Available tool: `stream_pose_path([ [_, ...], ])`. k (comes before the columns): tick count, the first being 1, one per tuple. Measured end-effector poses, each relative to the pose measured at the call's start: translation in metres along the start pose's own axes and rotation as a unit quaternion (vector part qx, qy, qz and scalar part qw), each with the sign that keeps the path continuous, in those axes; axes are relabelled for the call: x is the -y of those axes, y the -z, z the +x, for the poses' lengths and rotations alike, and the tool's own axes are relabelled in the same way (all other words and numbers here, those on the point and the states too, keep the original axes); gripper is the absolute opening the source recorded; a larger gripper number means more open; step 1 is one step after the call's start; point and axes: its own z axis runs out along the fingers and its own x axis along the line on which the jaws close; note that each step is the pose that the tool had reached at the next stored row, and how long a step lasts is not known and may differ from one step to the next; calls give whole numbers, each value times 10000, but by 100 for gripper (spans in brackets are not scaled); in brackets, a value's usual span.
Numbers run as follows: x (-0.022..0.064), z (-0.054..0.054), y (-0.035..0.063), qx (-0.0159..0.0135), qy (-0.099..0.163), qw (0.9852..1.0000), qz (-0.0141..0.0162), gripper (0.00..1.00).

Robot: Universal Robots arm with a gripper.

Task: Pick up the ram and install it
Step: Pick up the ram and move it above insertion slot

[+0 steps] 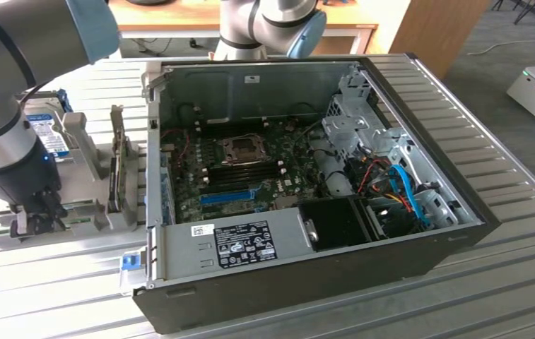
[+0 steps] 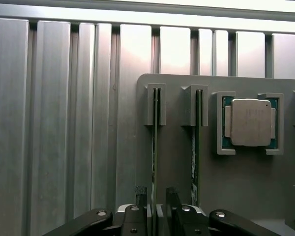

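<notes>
Two green ram sticks stand on edge in the slots of a grey holder plate [image 2: 177, 162]. The nearer ram [image 2: 155, 147] runs straight in between my gripper's fingertips. The other ram [image 2: 195, 147] stands one slot over. My gripper [image 2: 156, 199] is open, with one finger [image 2: 140, 196] on each side of the nearer stick and a small gap showing on both sides. In the exterior view the gripper [image 1: 39, 215] hangs low over the holder at the exterior view's left, beside the open computer case [image 1: 305, 176]. The motherboard's memory slots [image 1: 248, 169] lie inside the case.
A processor chip [image 2: 250, 123] sits in a pocket of the holder past the second stick. A hard drive with a blue label [image 1: 46, 134] and an upright card [image 1: 116, 162] stand on the holder. A bright blue slot [image 1: 225, 198] and cables [image 1: 404, 191] are in the case. The table is ribbed metal [image 2: 54, 123].
</notes>
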Motion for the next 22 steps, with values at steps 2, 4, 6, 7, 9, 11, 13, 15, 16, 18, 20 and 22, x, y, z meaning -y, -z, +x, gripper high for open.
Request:
stream_pose_path([
  [2, 5, 0, 0, 0, -1, 10000, 0, 29],
  [4, 10, 0, 0, 0, -1, 10000, 0, 29],
  [6, 17, 0, -1, 0, 0, 10000, 0, 29],
  [7, 19, 0, -1, 0, 0, 10000, 0, 29],
  [9, 19, 0, -1, -1, -1, 10000, -1, 29],
  [11, 20, 0, -2, -1, -1, 10000, -1, 29],
  [13, 20, 2, -4, -1, -1, 10000, -1, 29],
  [15, 21, 6, -5, 0, 0, 10000, 0, 29],
  [16, 20, 8, -5, -1, 0, 10000, -1, 29],
  [18, 20, 12, -6, -1, 0, 10000, -1, 29],
  [20, 20, 18, -6, -1, 0, 10000, -1, 29],
  [22, 20, 23, -6, -1, -1, 10000, -1, 29],
])
